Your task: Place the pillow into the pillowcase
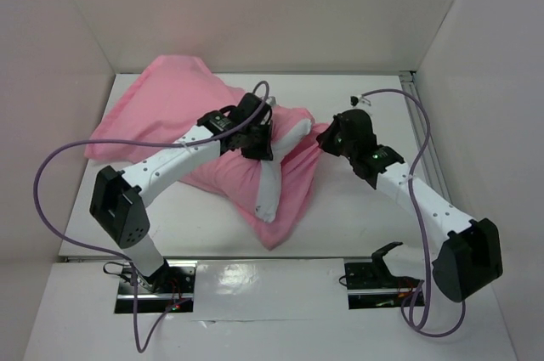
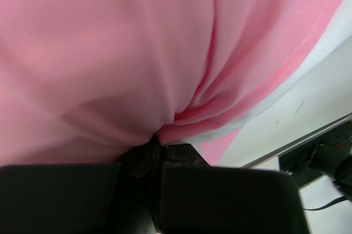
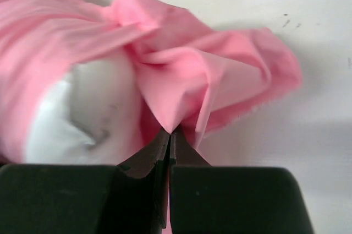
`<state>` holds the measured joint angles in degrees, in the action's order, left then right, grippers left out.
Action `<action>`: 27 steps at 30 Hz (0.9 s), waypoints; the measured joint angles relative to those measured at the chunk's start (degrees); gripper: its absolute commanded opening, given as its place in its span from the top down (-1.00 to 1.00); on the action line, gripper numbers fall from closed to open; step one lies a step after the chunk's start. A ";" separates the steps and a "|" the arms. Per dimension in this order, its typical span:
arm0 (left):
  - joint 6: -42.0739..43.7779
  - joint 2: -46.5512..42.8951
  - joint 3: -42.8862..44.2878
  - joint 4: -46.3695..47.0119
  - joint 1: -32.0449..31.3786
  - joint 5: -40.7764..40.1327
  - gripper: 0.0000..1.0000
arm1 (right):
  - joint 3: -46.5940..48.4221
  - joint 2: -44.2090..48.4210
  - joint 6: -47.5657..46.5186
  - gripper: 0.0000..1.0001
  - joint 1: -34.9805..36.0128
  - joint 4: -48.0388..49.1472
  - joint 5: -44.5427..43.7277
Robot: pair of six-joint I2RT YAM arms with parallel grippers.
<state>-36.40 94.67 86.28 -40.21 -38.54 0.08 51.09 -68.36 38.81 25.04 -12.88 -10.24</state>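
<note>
The pink pillowcase [image 1: 161,102] lies across the table from the back left to the middle, bulging with the white pillow [image 1: 276,176], whose near end sticks out of its mouth. My left gripper [image 1: 257,142] sits on top of that mouth, shut on a pinch of pillowcase [image 2: 110,58] cloth, with a strip of white pillow [image 2: 258,107] under it. My right gripper [image 1: 327,142] is at the mouth's right edge, shut on a peak of the pillowcase [image 3: 187,96] hem. White pillow [image 3: 88,113] shows to the left of that fold in the right wrist view.
White walls close in the table [image 1: 357,200] at the back and on both sides. A metal rail [image 1: 425,136] runs along the right edge. Cables [image 1: 64,166] loop from both arms. The mounting plate [image 1: 272,280] lies at the near edge.
</note>
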 measured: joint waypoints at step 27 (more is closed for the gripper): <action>6.54 8.48 9.70 -6.32 -10.32 -9.07 -0.27 | 4.20 0.39 1.07 1.00 -12.48 3.56 27.10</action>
<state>-29.87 103.15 95.98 -46.52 -48.86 -8.99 55.29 -67.96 39.88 12.56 -9.32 16.86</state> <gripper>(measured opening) 0.448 0.009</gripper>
